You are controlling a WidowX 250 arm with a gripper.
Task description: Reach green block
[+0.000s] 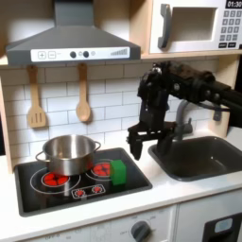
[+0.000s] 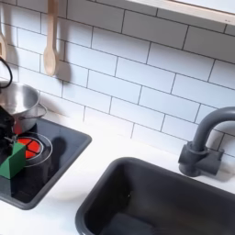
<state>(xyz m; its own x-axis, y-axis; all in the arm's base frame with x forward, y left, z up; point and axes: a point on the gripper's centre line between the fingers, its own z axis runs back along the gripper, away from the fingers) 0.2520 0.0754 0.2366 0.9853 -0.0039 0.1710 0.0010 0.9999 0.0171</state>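
The green block (image 1: 118, 171) is a small bright cube standing on the black stovetop (image 1: 57, 194), at its right edge by the front right burner. In the second exterior view the green block (image 2: 14, 158) sits at the left border beside a red burner ring (image 2: 39, 147). My gripper (image 1: 138, 147) hangs pointing down, above the block and a little to its right in the first exterior view, not touching it. Its fingers are apart and hold nothing.
A steel pot (image 1: 68, 154) stands on the back left burner, close to the block's left; the same pot (image 2: 20, 106) appears in the second exterior view. A dark sink (image 1: 203, 156) with a grey faucet (image 2: 204, 142) lies right of the stove. Wooden utensils (image 1: 83, 95) hang on the tiled wall.
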